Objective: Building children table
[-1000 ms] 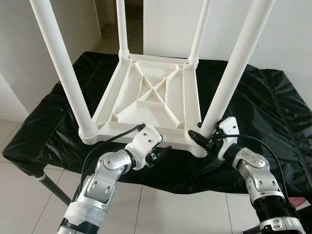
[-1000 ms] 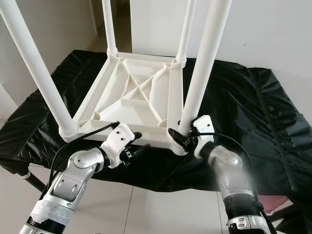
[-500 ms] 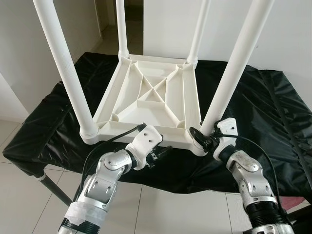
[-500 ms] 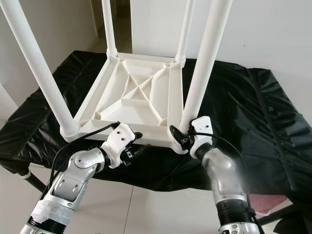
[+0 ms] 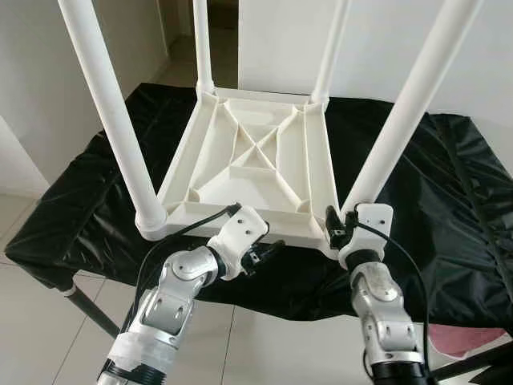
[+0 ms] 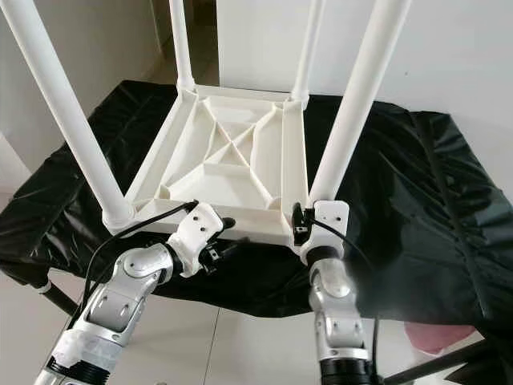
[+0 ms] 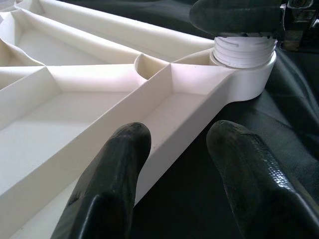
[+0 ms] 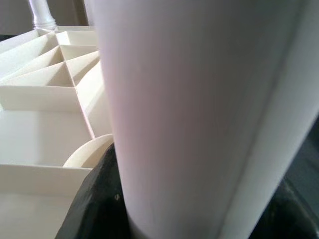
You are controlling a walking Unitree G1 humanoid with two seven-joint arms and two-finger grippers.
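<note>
A white plastic children's table (image 5: 256, 152) lies upside down on a black cloth (image 5: 449, 184), its four white legs pointing up. My right gripper (image 5: 345, 231) is shut on the near-right leg (image 5: 401, 128) just above its socket; in the right wrist view that leg (image 8: 199, 99) stands between the black fingers (image 8: 97, 199). My left gripper (image 5: 268, 250) is open at the table's front rim. In the left wrist view its fingers (image 7: 107, 189) straddle the rim wall (image 7: 189, 124), and the near-right leg's threaded base (image 7: 244, 50) lies beyond them.
The near-left leg (image 5: 112, 120) rises close to my left arm. The cloth-covered surface ends at its front edge (image 5: 264, 305) just under both forearms, with tiled floor (image 5: 48, 337) below. A white wall (image 5: 481, 48) stands behind.
My right forearm has swung inward to stand under the near-right leg, wrist turned. That leg now leans more to the right, and the table has shifted slightly right. The left gripper has stayed put.
</note>
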